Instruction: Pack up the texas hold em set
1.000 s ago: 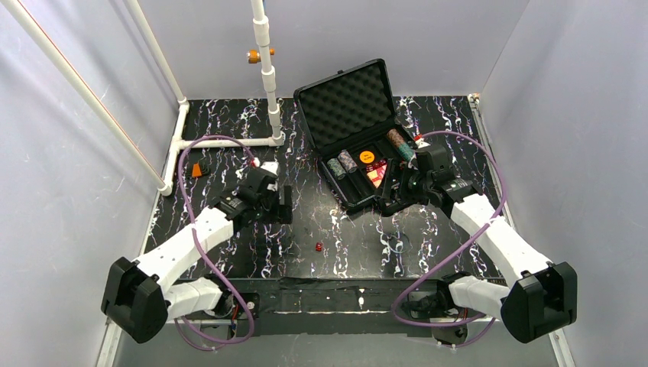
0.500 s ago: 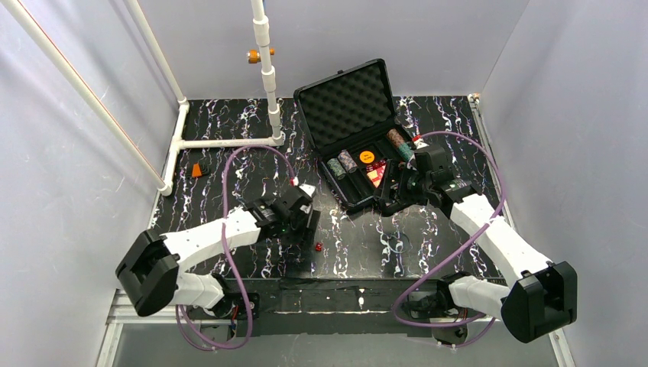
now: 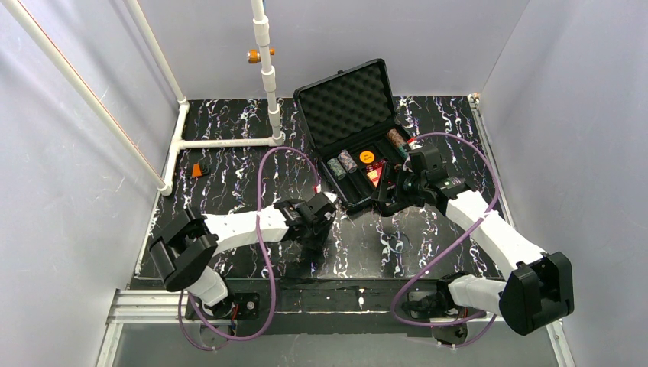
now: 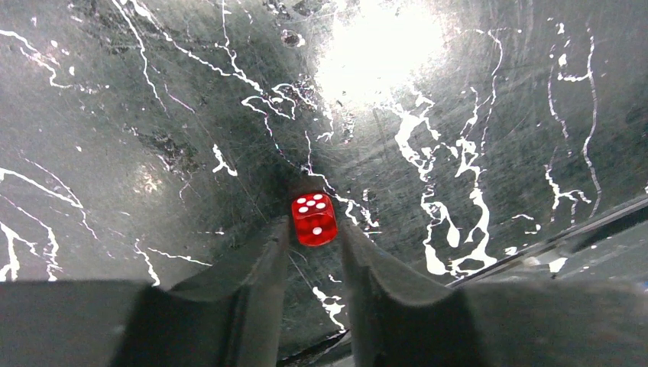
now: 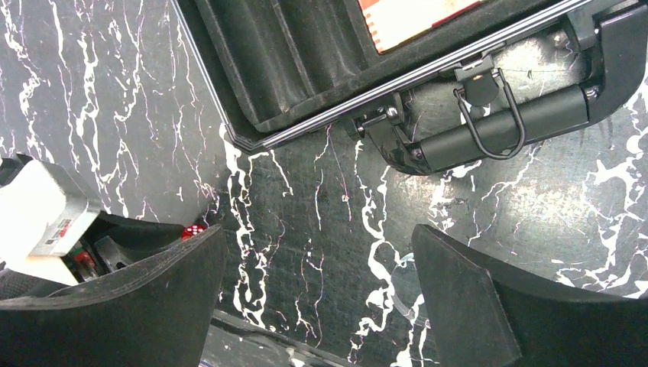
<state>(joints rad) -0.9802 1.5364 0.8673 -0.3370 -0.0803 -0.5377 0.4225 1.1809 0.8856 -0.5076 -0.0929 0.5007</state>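
A small red die (image 4: 313,219) lies on the black marbled table, with my left gripper (image 4: 313,229) over it. Its fingertips (image 4: 277,233) stand close on either side, with only a thin slit left; the jaws are narrow but still open. From above, the left gripper (image 3: 312,238) hides the die. The black case (image 3: 348,95) lies open, holding chip stacks (image 3: 342,164), an orange disc (image 3: 366,156) and the red-yellow card box (image 3: 374,175). My right gripper (image 3: 388,200) hovers wide open at the case's front edge, holding nothing. The right wrist view shows the case handle (image 5: 497,126) and the die (image 5: 191,230).
A white pipe frame (image 3: 267,76) stands at the back left, with a small orange piece (image 3: 201,170) on the table beside it. A clear round disc (image 5: 405,294) lies on the table by the right finger. The table's near edge (image 4: 573,229) runs just beside the die.
My left arm has swung right across the table to the die, lowered over it and narrowed its jaws round it. The right gripper has shifted slightly and stays wide open.
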